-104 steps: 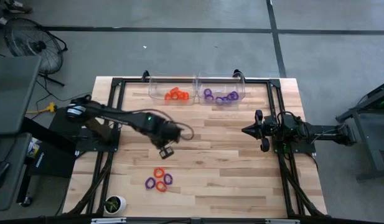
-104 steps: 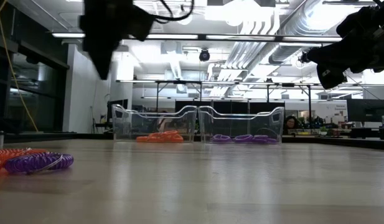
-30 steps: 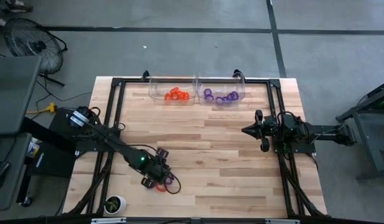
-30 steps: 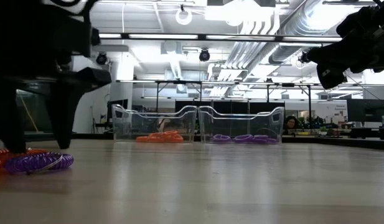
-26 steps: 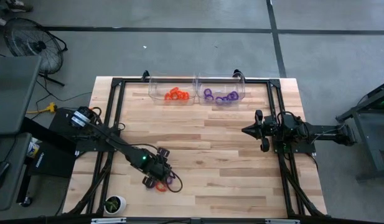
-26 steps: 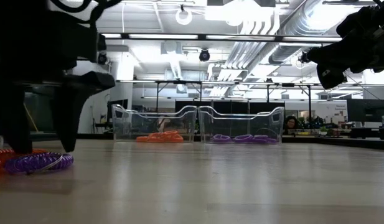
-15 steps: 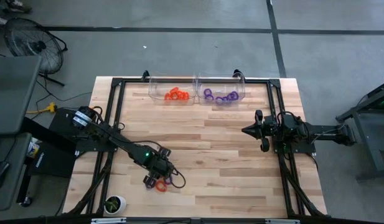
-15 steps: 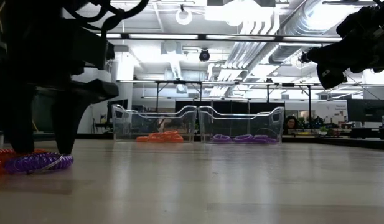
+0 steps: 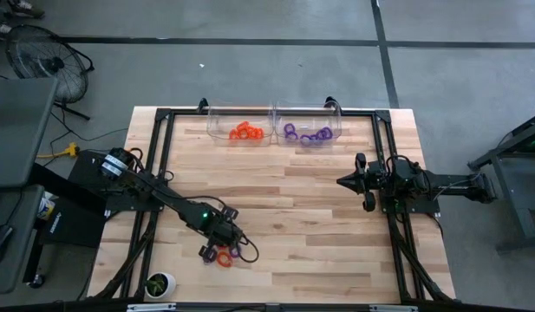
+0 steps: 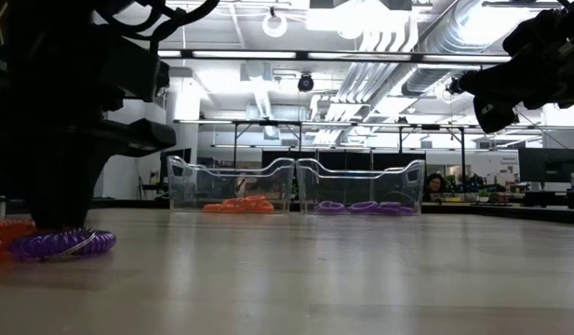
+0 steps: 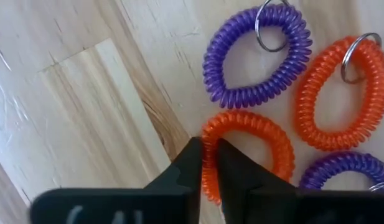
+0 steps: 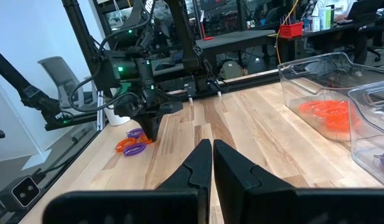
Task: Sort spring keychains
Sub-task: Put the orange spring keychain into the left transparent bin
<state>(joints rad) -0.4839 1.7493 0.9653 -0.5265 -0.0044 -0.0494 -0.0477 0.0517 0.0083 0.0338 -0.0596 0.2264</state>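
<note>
Left tool | now pinching orange keychain, earlier open | right tool closed

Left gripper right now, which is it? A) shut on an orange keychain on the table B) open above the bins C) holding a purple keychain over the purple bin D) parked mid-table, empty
A: in the left wrist view the left gripper pinches the coil of an orange keychain lying on the table.

We list two dark, near-black six-joint arms. The left arm carries a small green indicator light and looped black cables. The left gripper has matte black wedge-shaped fingers. The right arm is matching black, its right gripper bearing tapered black fingers.
</note>
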